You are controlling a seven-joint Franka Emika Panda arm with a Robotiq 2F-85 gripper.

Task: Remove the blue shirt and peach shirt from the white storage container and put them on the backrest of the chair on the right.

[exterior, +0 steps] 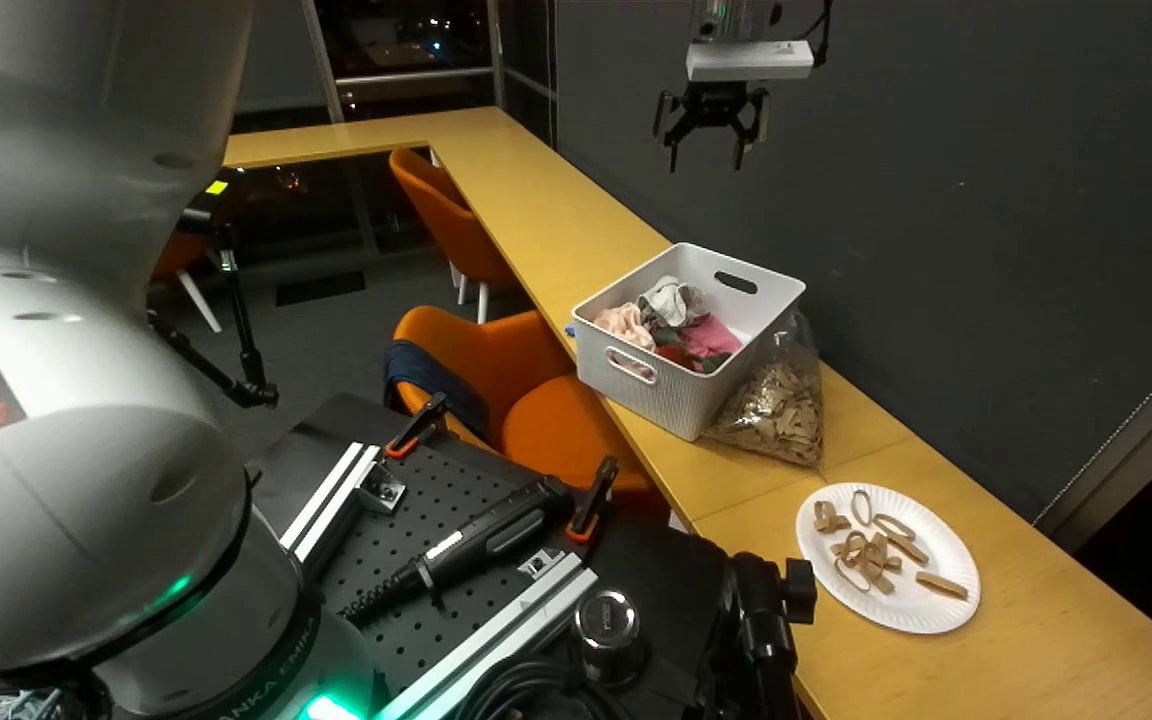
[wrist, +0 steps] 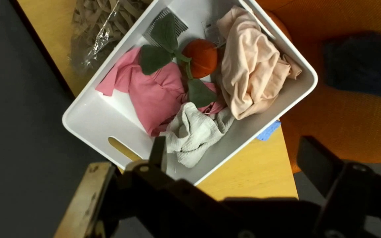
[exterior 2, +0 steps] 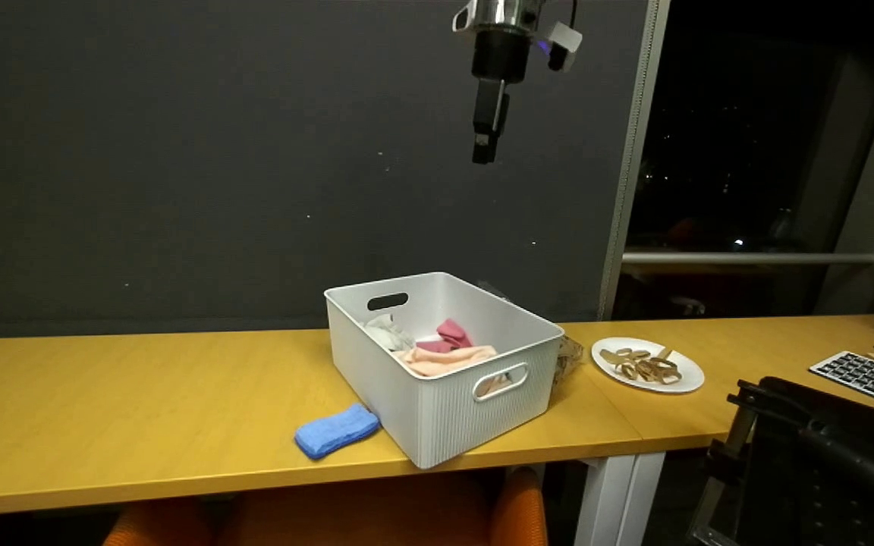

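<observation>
While hand hangs above, container holds peach shirt (pink cloth too).

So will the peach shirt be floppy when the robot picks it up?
Probably: the peach shirt lies in soft, loose folds. It's likely light, as it looks thin. It might drag the white cloth, since they seem to touch.

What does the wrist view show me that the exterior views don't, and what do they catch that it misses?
Only the wrist view shows a striped patch inside the white container, partly behind a green leaf.

Only the exterior views show the white plate with tan loops and the dark windows, plus, in an exterior view, a keyboard.

All share the white container, the peach cloth and pink cloth in it, an orange chair and the gripper.
</observation>
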